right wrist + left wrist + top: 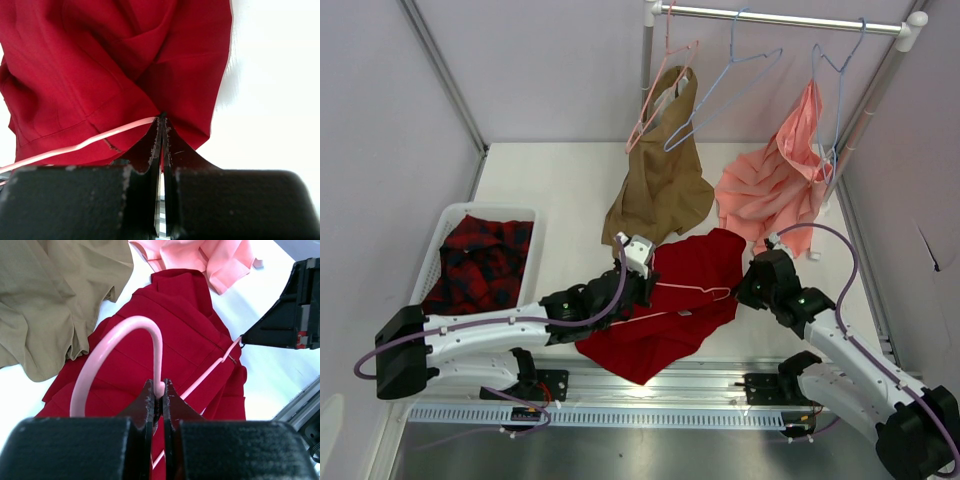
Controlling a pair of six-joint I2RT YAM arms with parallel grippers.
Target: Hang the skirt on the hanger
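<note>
Top external: skirt (670,300), deep red, lies flat on the table (560,190). The hanger (700,288), pale pink, lies across the skirt's middle, its lower bar already running under the cloth. The left gripper (642,275) is at the skirt's left edge and the right gripper (744,290) at its right edge, so the wire is held at the hook's base and at one end, probably to steady it for feeding into the waist. A tan garment (660,190) overlaps the skirt's far-left corner and a salmon garment (770,185) sits just beyond its far-right corner. Bare table lies left of the skirt; the table's front edge is close at its near hem. Left wrist: left gripper (159,390) is clamped on the hanger (125,325) at the hook's base, above the skirt (175,330). Right wrist: right gripper (162,125) is pinched closed on the wire end of the hanger (90,142), at the edge of the skirt (100,65). Whether cloth is caught too cannot be told. Open surface lies to the right.
</note>
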